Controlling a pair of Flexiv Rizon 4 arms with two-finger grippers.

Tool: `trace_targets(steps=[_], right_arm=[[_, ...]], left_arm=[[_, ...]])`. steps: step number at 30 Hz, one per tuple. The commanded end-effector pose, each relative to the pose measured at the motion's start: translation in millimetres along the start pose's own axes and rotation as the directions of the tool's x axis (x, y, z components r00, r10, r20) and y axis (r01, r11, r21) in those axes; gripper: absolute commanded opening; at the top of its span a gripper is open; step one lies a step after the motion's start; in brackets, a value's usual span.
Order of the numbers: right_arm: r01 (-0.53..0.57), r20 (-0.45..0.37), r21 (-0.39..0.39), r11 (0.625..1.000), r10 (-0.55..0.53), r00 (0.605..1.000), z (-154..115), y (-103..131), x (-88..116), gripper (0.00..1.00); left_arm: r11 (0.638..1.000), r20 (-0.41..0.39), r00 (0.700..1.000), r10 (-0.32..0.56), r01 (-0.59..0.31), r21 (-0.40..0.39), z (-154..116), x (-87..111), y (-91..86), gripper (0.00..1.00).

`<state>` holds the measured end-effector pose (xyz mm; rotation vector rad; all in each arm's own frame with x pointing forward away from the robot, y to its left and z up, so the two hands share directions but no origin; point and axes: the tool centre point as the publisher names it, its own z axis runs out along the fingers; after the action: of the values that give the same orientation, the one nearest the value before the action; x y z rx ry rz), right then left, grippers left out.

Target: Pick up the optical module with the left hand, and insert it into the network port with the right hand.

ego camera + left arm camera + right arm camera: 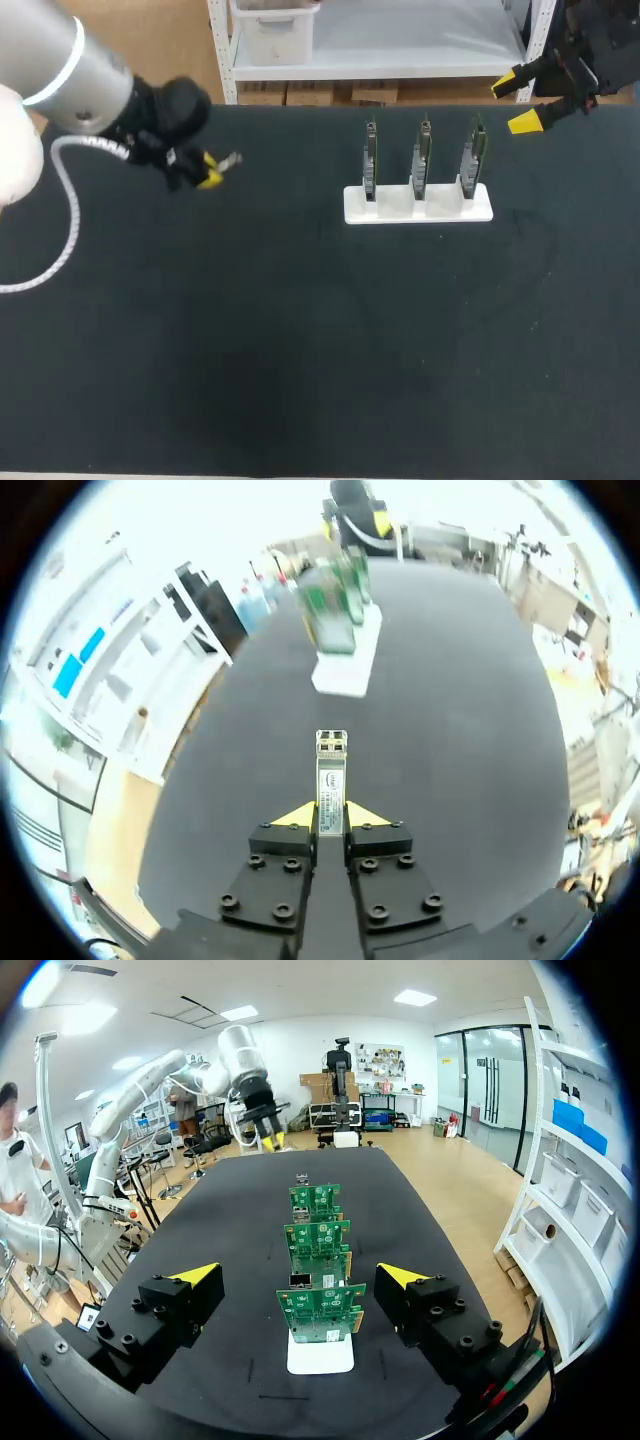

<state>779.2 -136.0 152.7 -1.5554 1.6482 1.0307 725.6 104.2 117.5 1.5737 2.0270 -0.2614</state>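
Pickup looks done: our left fingers point(296, 817) are clamped on the optical module point(331, 770), which juts ahead of them over the worktop point(450, 730); our right fingers point(196, 1275) stand apart, empty, circuit boards point(320, 1310) just ahead, so we judge a handover next.

The left claw point(207, 172) moved at 10 o'clock above the dark worktop point(300, 350), clamped on the optical module point(230, 160). The white stand point(418, 208) with three green boards point(423, 160) stood at 2 o'clock, and the right claw point(513, 103) hung spread wide at its 1 o'clock.
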Motion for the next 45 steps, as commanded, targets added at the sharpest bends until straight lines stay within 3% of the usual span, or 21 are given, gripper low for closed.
trace_targets(steps=[1,8,20,27,35,45], right_arm=[[0.001,-0.001,0.006,1.0,-0.001,1.0,0.4,2.4,-0.2,1.0],[0.001,-0.001,0.006,1.0,-0.001,1.0,0.4,2.4,-0.2,1.0],[0.001,-0.001,0.006,1.0,-0.001,1.0,0.4,2.4,-0.2,1.0],[0.001,-0.001,0.006,1.0,-0.001,1.0,0.4,2.4,-0.2,1.0],[0.001,-0.001,0.006,1.0,-0.001,1.0,0.4,2.4,-0.2,1.0],[0.001,-0.001,0.006,1.0,-0.001,1.0,0.4,2.4,-0.2,1.0]], left_arm=[[1.0,0.198,0.98,-0.004,0.007,-0.014,5.3,-30.5,24.2,0.0],[0.997,0.351,0.933,0.082,-0.075,-0.034,11.6,-94.9,46.1,0.0],[0.994,0.557,0.829,0.059,-0.098,0.04,32.6,-180.5,55.7,0.0],[0.99,0.666,0.746,0.024,-0.111,0.089,39.2,-226.8,41.8,0.0],[0.963,0.699,0.715,-0.002,-0.187,0.194,58.5,-262.9,14.9,0.0],[0.946,0.736,0.675,-0.039,-0.212,0.245,73.4,-294.2,-9.9,0.0]])
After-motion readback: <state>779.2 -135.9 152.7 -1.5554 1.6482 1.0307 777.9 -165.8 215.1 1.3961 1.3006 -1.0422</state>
